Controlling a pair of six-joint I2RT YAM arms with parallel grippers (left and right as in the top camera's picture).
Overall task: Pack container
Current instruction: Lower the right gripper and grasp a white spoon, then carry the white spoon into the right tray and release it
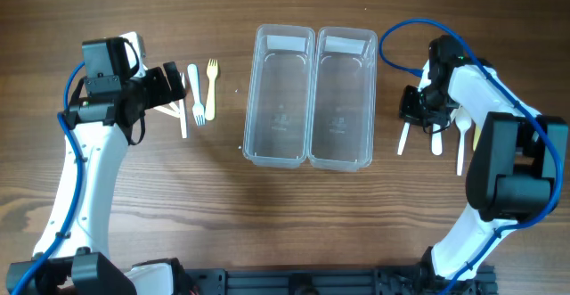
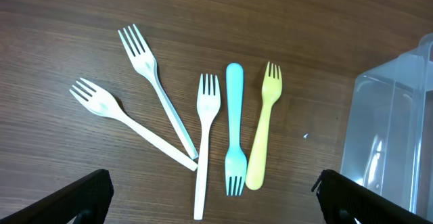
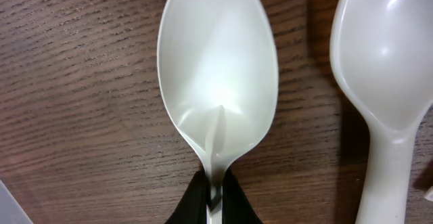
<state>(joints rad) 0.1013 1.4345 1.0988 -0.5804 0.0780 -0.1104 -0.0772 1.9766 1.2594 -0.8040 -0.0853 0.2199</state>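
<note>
Two clear plastic containers stand side by side mid-table. Left of them lie several forks: white ones, a blue one and a yellow one. My left gripper hangs open above the forks, empty. On the right, my right gripper is shut on the neck of a white spoon, low over the table. A second white spoon lies beside it.
More white utensils lie on the table right of the containers, by the right arm. A corner of the left container shows in the left wrist view. The table is dark wood.
</note>
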